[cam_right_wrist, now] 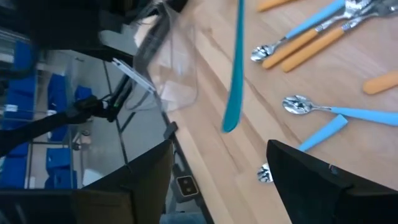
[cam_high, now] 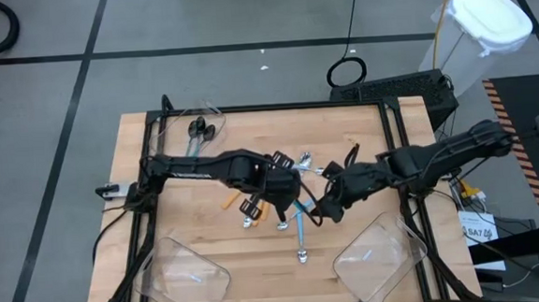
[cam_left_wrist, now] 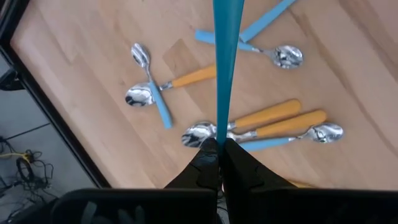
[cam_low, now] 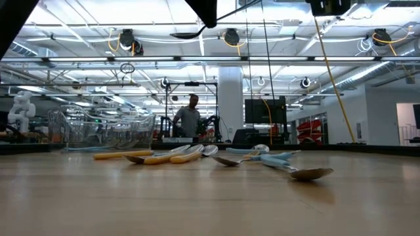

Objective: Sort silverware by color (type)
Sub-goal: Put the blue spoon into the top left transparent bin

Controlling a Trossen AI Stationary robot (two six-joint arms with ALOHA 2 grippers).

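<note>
Pale wooden worktop [cam_high: 167, 167] inside a black frame, on a grey floor with dark tape lines; beyond the far edge in the low view, a bright hall of ceiling lights, with a person [cam_low: 190, 118] standing far off. Clear plastic bins [cam_high: 188, 276] at the corners.

Over the middle, left pincer [cam_left_wrist: 219, 149] — fingers pressed together, pinching a light-blue spoon handle [cam_left_wrist: 225, 62] and holding it clear of the wood, above the pile. Below it, loose silverware [cam_high: 287, 201] scattered mid-worktop: orange-handled spoons [cam_left_wrist: 273, 118] lying side by side, one blue-handled spoon [cam_left_wrist: 152, 87] crossing another orange one.

Just beside, from the other side, right pincer [cam_right_wrist: 217, 180] — fingers spread wide, gripping nothing, near the same raised blue handle [cam_right_wrist: 235, 74], more spoons past it.
</note>
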